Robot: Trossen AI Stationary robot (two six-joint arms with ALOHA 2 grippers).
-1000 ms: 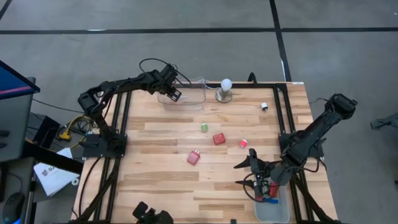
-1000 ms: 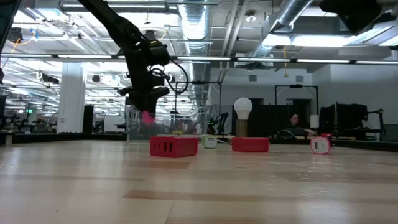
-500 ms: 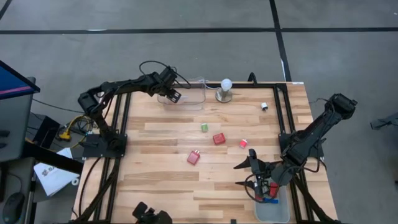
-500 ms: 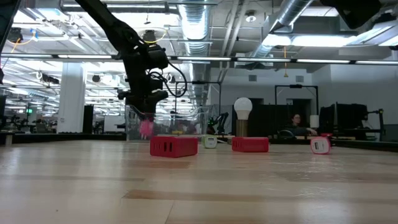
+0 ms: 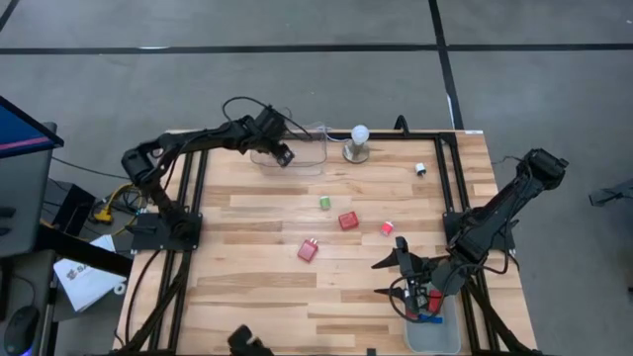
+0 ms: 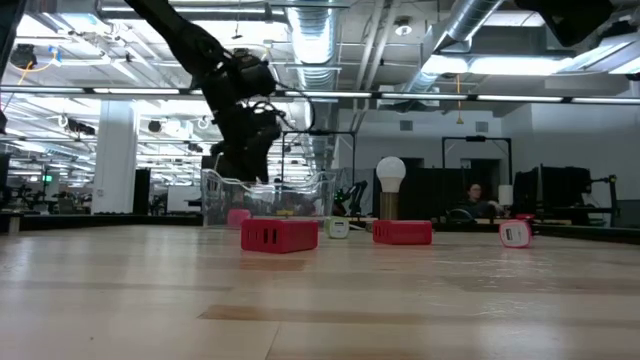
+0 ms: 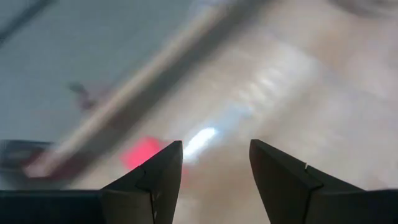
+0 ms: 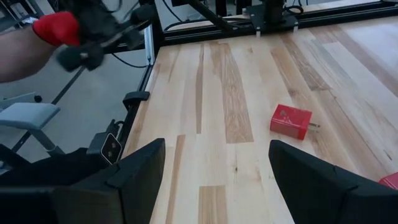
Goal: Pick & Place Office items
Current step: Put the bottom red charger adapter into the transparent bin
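Pink block (image 6: 238, 215) lies in clear bin (image 5: 294, 150) at worktop's (image 5: 257, 247) far edge | left pincer (image 7: 211, 180) spread, empty, above bin | right pincer (image 8: 214, 171) spread, waiting near corner | risk: withdrawing arm clips bin wall, shifting it.

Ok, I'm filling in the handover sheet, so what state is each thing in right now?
Left claw: open, empty, above the clear bin.
Pink piece: lying in that bin, not held.
Right claw: open, empty, waiting by the near-right bin.
Big red block: lying flat, untouched.
White bulb: upright on its base.
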